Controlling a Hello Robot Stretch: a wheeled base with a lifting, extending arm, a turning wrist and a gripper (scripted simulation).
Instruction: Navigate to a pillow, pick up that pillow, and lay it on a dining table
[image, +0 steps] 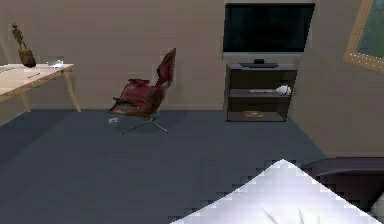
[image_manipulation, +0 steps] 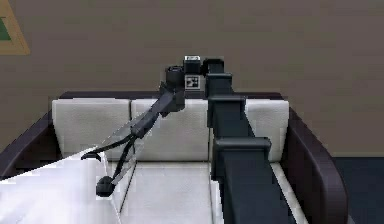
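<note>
where the dark arm (image_manipulation: 240, 150) rises from the bottom of the arm side view, we see the gripper (image_manipulation: 108, 178) slanting down and to the left from the two white marker squares (image_manipulation: 190, 72). its far end lies right at the edge of a large white pillow (image_manipulation: 40, 190), which sits in the view's lower left corner against the sofa (image_manipulation: 180, 125). since the pillow overlaps the sofa's seat there, we cannot tell whether the gripper holds anything, and we cannot tell how its fingers are set either. the sofa has white back and seat cushions in a dark frame, with dark armrests at both ends, and it stands against a tan wall. a framed green picture (image_manipulation: 8, 25) hangs at the upper left.

in the forward view we find the white pillow (image: 285, 195) at the bottom edge, right of the middle, with a dark sofa armrest just behind it on the right. beyond it stretches dark blue floor. a red chair (image: 145, 92) on a thin metal base stands near the middle. at the left edge is a light wooden table (image: 35, 78), well apart from the pillow, with a small dark statue (image: 22, 45) upright on it. against the far wall a black tv (image: 268, 30) sits atop a dark shelf unit (image: 262, 92), and a framed green picture shows at the upper right.
</note>
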